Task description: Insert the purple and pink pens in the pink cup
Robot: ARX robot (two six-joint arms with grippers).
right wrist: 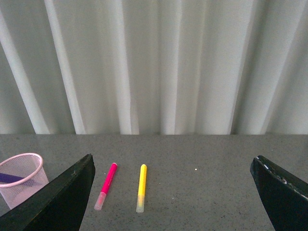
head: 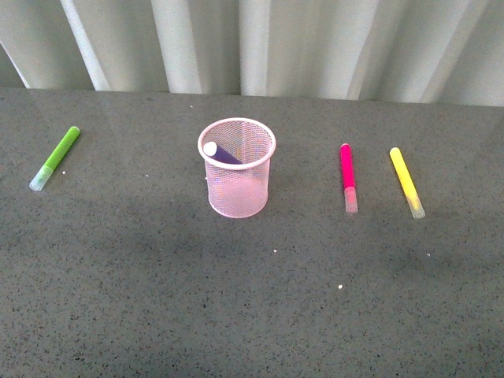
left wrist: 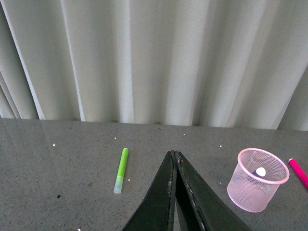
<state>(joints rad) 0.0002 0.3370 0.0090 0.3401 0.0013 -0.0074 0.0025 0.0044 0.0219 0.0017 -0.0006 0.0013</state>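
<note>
Although neither of my arms shows in the front view, each wrist view shows my jaws. The left jaws are pressed together, tip against tip, and they pinch nothing. The right jaws are spread wide, and between them the pink pen and the yellow marker show on the bench beyond.

The pink cup [head: 236, 169] stands upright on the grey speckled bench [head: 236, 315], near its middle. The purple pen [head: 224, 154] is already inside the cup. It leans against the mesh wall, and its pale end is up near the rim on the left side.

The pink pen [head: 347, 175] lies flat on the bench to the right of the cup, well apart from it, with its pale cap toward me. A yellow marker [head: 406, 182] lies near it, further right, not touching. A lime-green marker [head: 55, 157] lies far to the left of the cup. Behind the bench hangs a pale curtain [head: 315, 39].
</note>
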